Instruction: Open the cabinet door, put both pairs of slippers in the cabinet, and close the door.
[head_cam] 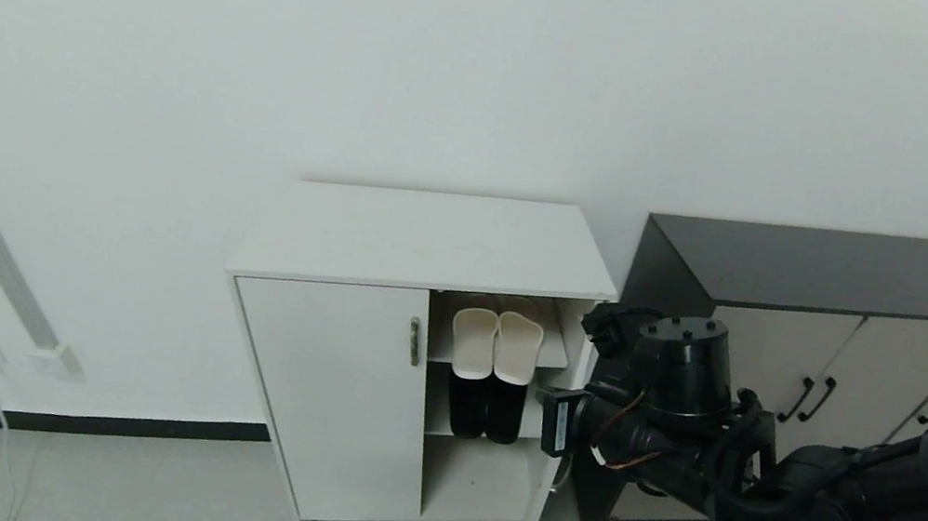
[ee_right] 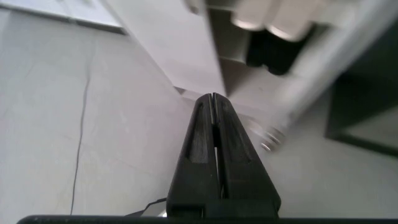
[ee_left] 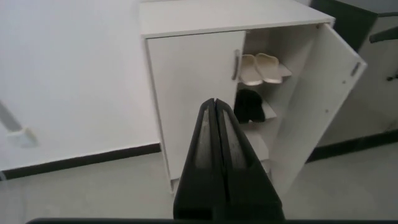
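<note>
1. Head view: the white cabinet [head_cam: 429,241] is seen with its left door [head_cam: 338,390] closed and its right half open. A cream pair of slippers [head_cam: 495,344] is set on the cabinet's top shelf, and a black pair of slippers [head_cam: 486,408] on the shelf directly below it. The right arm [head_cam: 684,411] is held just beside the cabinet's open side. A small label [head_cam: 555,422] is carried on its wrist (the print is too small to be read). A dark sideboard [head_cam: 849,268] is placed against the wall on the cabinet's right.

2. Left wrist view: the left gripper [ee_left: 214,101] is held in front of the cabinet and well apart from it. Its fingers are pressed together with nothing between them. The cabinet's right door [ee_left: 326,93] is shown wide open, and both pairs of slippers are seen inside on their shelves.

3. Right wrist view: the right gripper [ee_right: 213,96] is found low in front of the cabinet, near its open side. Its fingers are likewise closed on nothing. Both pairs are seen inside the cabinet beyond it (much here is blurred).
</note>
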Robot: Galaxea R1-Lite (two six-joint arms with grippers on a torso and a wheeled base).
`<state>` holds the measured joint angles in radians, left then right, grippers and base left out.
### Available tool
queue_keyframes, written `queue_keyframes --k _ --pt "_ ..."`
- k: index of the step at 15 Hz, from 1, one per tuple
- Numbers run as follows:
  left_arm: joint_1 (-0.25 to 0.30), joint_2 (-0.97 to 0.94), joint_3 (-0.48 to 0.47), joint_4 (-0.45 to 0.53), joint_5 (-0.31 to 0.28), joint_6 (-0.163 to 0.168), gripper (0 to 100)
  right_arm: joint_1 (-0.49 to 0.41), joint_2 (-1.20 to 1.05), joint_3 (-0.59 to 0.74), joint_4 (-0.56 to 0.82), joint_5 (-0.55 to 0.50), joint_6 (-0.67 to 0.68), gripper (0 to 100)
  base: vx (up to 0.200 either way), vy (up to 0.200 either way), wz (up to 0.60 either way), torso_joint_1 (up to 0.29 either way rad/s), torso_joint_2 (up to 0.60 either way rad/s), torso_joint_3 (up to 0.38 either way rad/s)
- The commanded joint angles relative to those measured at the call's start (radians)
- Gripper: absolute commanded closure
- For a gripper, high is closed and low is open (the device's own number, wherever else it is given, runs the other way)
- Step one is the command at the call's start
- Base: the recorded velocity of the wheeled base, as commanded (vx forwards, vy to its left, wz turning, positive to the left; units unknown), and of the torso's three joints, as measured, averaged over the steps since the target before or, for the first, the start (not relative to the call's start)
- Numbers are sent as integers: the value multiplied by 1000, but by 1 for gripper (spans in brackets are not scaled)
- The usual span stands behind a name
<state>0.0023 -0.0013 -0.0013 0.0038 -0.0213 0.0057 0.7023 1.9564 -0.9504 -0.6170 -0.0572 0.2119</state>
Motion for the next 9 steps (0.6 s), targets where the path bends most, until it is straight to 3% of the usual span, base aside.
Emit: queue_keyframes --k 1,6,9 --pt "1 1 0 1 0 0 100 -20 6 15 2 0 -20 100 0 0 0 0 0 0" --pt "1 1 0 1 0 0 100 -58 -39 90 -64 -6 -57 100 0 0 0 0 0 0" --pt "1 1 0 1 1 -1 100 -61 -62 122 -66 -23 -60 100 200 0 0 -5 7 2"
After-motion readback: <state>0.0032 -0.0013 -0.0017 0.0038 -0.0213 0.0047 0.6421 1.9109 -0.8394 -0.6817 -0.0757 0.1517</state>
